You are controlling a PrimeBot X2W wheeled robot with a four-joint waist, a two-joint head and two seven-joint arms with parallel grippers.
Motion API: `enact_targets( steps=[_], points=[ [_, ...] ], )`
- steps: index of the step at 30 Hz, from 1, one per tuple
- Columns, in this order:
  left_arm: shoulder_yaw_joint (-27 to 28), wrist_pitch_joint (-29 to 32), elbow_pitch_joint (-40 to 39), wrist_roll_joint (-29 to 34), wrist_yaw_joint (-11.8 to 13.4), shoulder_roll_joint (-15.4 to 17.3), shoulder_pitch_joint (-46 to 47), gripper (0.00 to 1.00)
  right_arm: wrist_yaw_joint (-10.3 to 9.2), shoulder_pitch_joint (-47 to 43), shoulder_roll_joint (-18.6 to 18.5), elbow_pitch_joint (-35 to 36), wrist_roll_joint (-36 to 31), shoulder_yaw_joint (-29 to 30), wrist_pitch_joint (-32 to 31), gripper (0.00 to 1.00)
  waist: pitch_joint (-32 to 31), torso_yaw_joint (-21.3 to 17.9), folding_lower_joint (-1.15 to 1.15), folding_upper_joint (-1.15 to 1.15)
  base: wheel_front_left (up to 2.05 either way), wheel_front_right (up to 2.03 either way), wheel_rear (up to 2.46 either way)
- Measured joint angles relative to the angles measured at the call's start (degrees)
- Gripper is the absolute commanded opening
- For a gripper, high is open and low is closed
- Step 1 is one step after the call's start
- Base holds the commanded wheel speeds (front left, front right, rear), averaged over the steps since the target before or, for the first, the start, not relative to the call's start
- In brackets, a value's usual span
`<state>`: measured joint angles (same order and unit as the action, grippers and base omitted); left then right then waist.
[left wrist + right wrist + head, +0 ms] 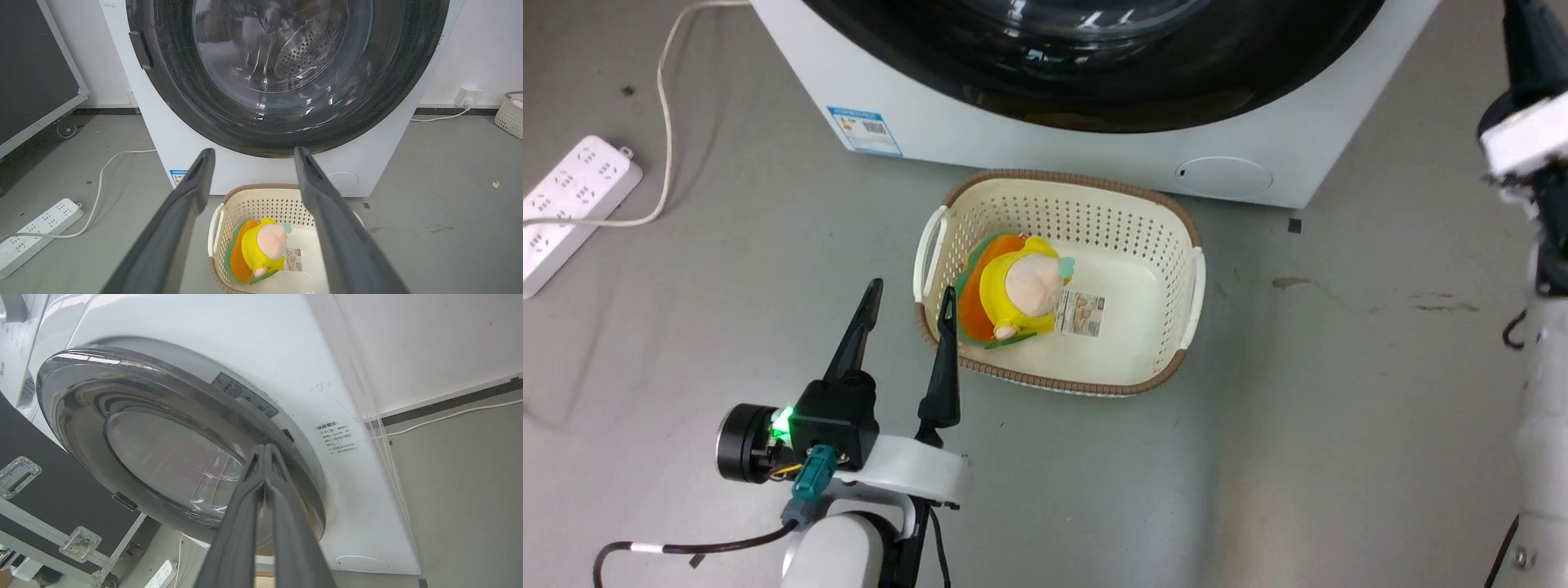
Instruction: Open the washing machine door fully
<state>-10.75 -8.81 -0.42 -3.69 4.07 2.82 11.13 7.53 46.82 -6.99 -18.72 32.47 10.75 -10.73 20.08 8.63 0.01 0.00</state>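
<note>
Nearest the robot, over the grey concrete floor (pixel 1298 457), the left pincer (pixel 912 287) hangs with its two dark fingers spread wide, holding nothing; just beyond it sits the cream perforated plastic basket with a brown woven rim (pixel 1062 175), a yellow and orange plush toy (pixel 1017 298) lying inside; behind the basket stands the big white front-loading washing machine (pixel 947 122), and on its front the large round washing machine door with a glossy black rim and clear glass centre (pixel 184 106); the right pincer (pixel 265 446) is up at that door's rim, fingers pressed together on nothing I can make out, and whether the tips touch the rim I cannot tell

By my reading the task has hardly begun: the door looks slightly ajar, so swinging it fully out is still left

Only the left wrist view faces the door squarely, with the steel drum behind the glass; the right wrist view gives the rim edge-on with the labels beside it; the head view adds the white power strip (pixel 572 192)
</note>
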Motion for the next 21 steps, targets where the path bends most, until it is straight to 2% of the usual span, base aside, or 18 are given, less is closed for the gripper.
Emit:
enact_targets(
  steps=[10,14,21],
  points=[
    [-1.76,-1.33,-0.03,-0.68,0.89,0.0,1.42,1.0,-0.01,11.65,-0.52,-11.32,4.53,6.87,-7.69,0.0,3.05,1.81,0.0,0.0,0.0,0.0,0.0],
    [-2.74,-1.9,-0.03,-1.2,1.33,0.0,2.43,1.0,-0.01,18.23,-2.34,-19.13,5.02,10.29,-12.38,0.0,4.35,2.81,0.0,0.0,0.0,0.0,0.0],
    [-3.74,-2.55,-0.08,-1.66,1.86,0.0,3.28,1.0,-0.01,26.82,-3.6,-27.2,6.15,13.93,-17.71,0.0,6.18,3.88,0.0,0.0,0.0,0.0,0.0]
  ],
)
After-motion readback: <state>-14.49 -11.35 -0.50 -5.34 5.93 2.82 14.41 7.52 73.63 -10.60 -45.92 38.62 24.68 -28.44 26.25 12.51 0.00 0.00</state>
